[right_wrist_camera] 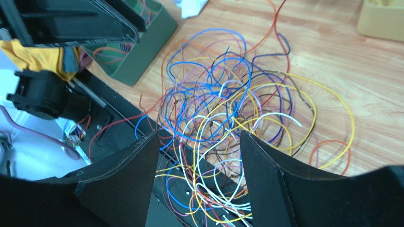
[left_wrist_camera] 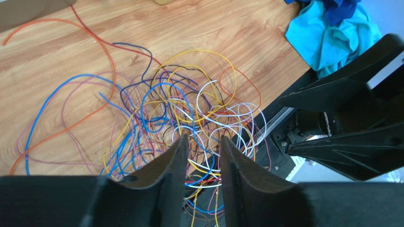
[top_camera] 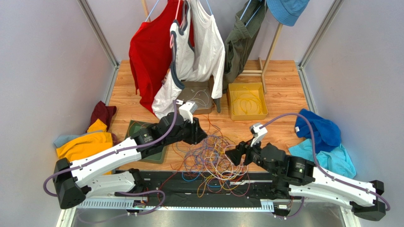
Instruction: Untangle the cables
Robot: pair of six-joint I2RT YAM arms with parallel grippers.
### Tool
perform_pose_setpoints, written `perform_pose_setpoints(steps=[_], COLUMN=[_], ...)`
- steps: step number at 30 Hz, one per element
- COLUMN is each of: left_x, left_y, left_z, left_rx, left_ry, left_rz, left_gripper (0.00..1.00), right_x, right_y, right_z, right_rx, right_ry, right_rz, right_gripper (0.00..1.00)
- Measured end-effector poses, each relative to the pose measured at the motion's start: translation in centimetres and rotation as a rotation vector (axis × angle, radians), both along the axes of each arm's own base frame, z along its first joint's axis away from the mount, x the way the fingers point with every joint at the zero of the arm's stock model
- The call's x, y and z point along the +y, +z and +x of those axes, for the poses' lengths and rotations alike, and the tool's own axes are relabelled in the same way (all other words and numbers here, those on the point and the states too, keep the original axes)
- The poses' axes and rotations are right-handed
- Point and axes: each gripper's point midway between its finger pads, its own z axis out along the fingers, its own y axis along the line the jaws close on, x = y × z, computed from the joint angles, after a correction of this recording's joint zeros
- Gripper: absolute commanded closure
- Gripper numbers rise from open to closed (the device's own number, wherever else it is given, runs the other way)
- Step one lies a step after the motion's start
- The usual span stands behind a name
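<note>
Three trays share the desk (top_camera: 284, 80) with the cables (top_camera: 211, 158), which lie in a loose snarl of many colours at the middle of its near edge and spill onto the black strip (top_camera: 189, 189) in front of the arm bases. We see a yellow tray (top_camera: 245, 85) toward the far edge holding a yellow coil (top_camera: 246, 101), a grey tray (top_camera: 195, 84) just left of it with a few pale strands (top_camera: 202, 99), and a green tray (right_wrist_camera: 147, 52) on the left, partly under the left arm, with orange strands (right_wrist_camera: 109, 49) inside. Our left gripper (left_wrist_camera: 201, 139) hangs over the snarl's left side, its fingers parted by a narrow gap; no strand sits between them. Our right gripper (right_wrist_camera: 199, 135) hovers over the right side, spread wide and holding nothing.
</note>
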Motion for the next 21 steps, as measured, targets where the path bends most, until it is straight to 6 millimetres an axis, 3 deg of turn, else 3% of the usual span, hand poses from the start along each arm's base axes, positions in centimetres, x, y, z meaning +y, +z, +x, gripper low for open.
perform_pose_setpoints(steps=[4, 7, 11, 17, 19, 20, 21], left_x=[1.2, 1.9, 2.5, 2.8, 2.8, 2.7, 2.6], left_y=[-1.3, -3.0, -4.9, -5.7, -5.6, -5.5, -5.4], left_z=[-0.2, -0.5, -1.0, -1.3, -1.3, -1.3, -1.3], left_rx=[0.008, 0.033, 0.067, 0.085, 0.084, 0.083, 0.082], left_ry=[0.036, 0.053, 0.062, 0.074, 0.074, 0.074, 0.074], left_rz=[0.009, 0.033, 0.057, 0.043, 0.035, 0.028, 0.023], left_gripper=[0.67, 0.67, 0.67, 0.67, 0.69, 0.69, 0.71], right_x=[0.4, -0.6, -2.0, -3.2, -3.7, -3.9, -4.0], right_y=[-3.0, -5.7, -7.4, -10.0, -11.1, -11.6, -11.9], right_z=[0.0, 0.1, 0.3, 0.4, 0.5, 0.6, 0.6], right_rx=[0.074, 0.122, 0.15, 0.193, 0.207, 0.212, 0.21], right_ry=[-0.014, -0.064, -0.124, -0.182, -0.201, -0.214, -0.217], right_rz=[-0.098, -0.177, -0.243, -0.37, -0.43, -0.452, -0.477], right_gripper=[0.33, 0.34, 0.34, 0.34, 0.67, 0.89, 1.0])
